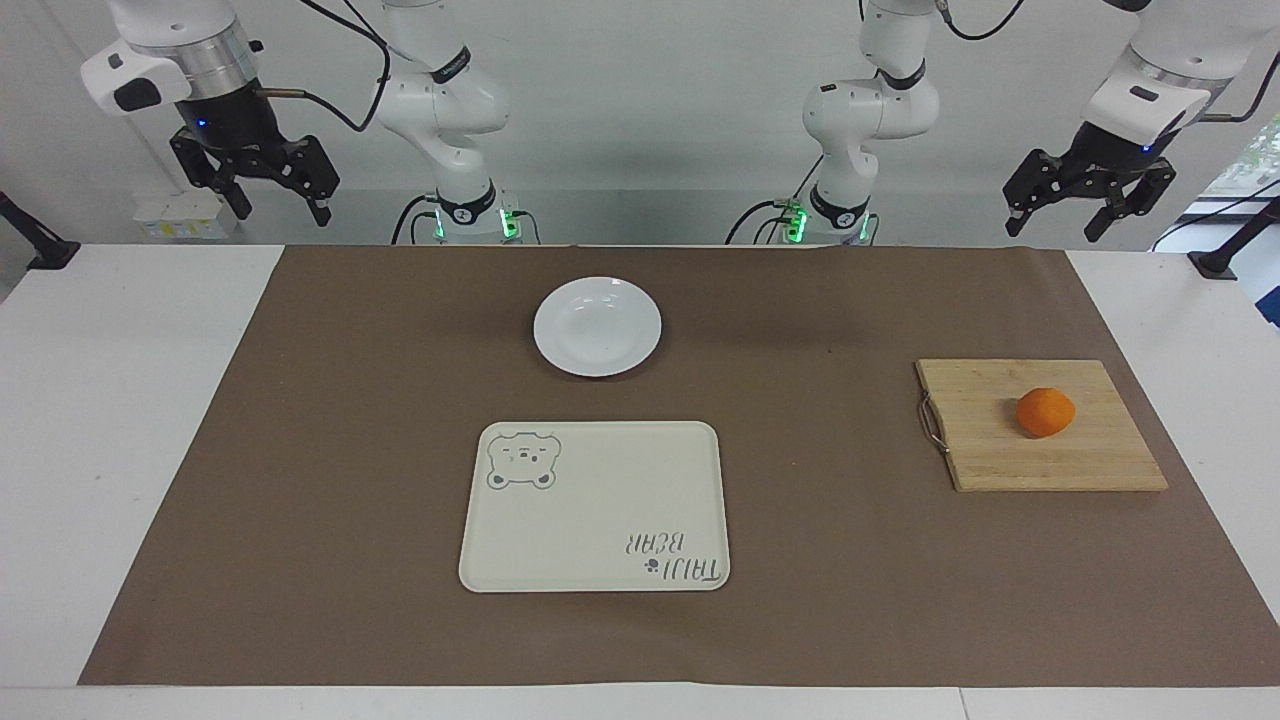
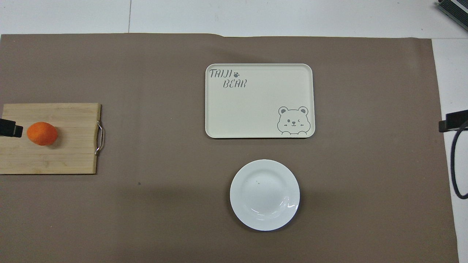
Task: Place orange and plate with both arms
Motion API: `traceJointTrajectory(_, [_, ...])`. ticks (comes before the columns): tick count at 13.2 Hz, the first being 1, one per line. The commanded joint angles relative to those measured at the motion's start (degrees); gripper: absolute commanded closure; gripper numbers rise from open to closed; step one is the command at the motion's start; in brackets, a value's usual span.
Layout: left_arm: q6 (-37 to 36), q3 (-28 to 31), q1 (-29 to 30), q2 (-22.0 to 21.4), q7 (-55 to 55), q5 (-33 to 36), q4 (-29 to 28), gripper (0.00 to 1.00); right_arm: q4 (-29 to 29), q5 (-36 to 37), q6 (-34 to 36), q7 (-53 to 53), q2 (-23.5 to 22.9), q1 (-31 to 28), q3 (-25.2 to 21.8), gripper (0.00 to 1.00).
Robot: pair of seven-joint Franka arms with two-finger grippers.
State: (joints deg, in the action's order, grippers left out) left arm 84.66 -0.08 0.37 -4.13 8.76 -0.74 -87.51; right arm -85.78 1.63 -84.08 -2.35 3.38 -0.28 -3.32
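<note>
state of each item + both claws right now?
orange: resting on the cutting board, not held.
cutting board: flat on the mat, toward the left arm's end.
plate: empty, upright on the mat, nearer the robots than the tray.
tray: empty, flat on the mat.
left claw: open, empty, raised above the table's edge.
right claw: open, empty, raised above the table's edge.
</note>
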Motion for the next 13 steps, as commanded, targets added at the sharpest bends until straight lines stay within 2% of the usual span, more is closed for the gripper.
traceJointTrajectory(1, [3.83,-0.18,0.59,-1.94,1.0,0.48,-4.23,0.0,-2.02,0.48,-1.35,-1.61,0.58,0.37,0.42,0.0])
traceJointTrajectory(5, [8.84,-0.09,2.79,-1.85,1.17,0.39,-7.4,0.0,-2.29,0.39,-0.73,-1.34,0.84,0.37,0.42,0.0])
traceJointTrajectory(13, [22.37,-0.09,10.69,-0.36,11.17,-1.71,-17.42,0.0,-3.78,0.39,-1.08,-1.34,1.63,0.11,0.33,0.0])
